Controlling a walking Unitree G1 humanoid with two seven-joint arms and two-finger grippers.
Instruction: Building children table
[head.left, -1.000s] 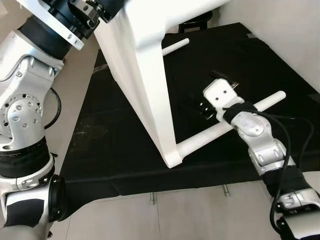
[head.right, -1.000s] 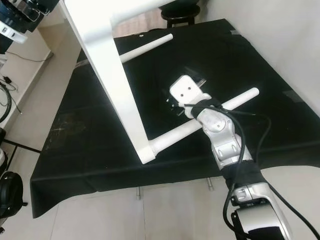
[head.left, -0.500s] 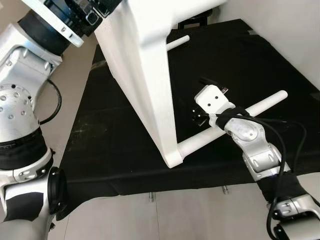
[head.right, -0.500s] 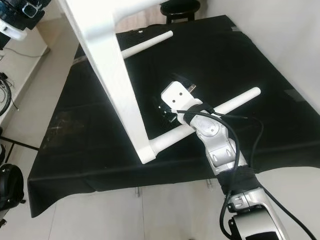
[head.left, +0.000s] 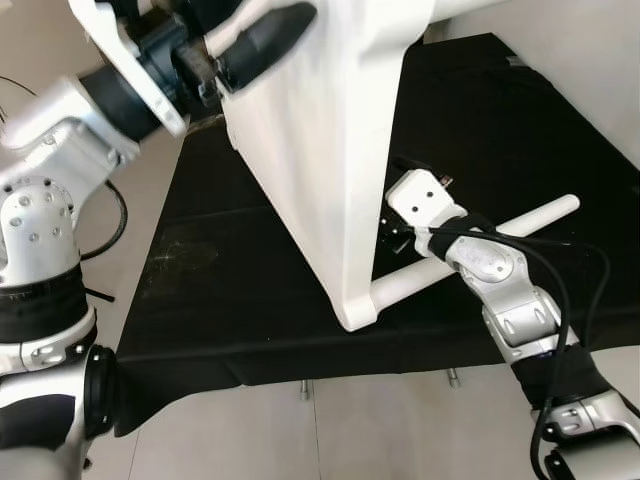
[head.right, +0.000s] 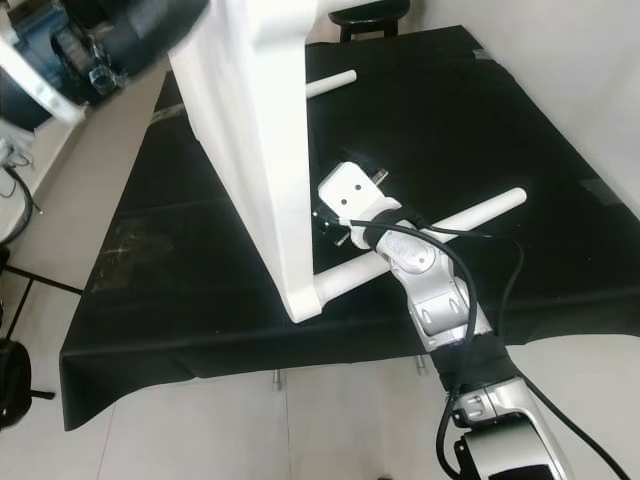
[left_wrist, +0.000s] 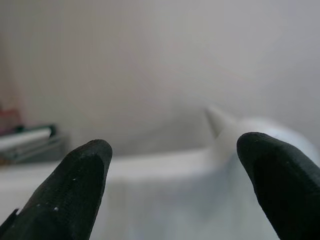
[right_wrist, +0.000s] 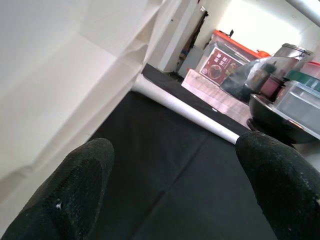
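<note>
Table frame (head.left: 310, 150): one white panel, tipped on its lower corner near the front edge of the black cloth (head.left: 240, 290).
Legs: at least three white rods fitted, one (head.left: 470, 250) low, one (head.right: 330, 82) toward the far edge, one at the top.
Left hand (head.left: 235, 55): fingers spread, against the panel's upper part.
Right hand (head.left: 400, 225): fingers apart, empty, beside the lower rod.
Risk: the panel likely slips or topples, because neither hand clamps it.

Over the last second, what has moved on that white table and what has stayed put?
The white table top has swung round, so its broad face now hides more of the black cloth. The left gripper came down along its upper edge. The right gripper slid closer to the panel, above the lower leg, jaws open. The far leg stayed attached.
</note>
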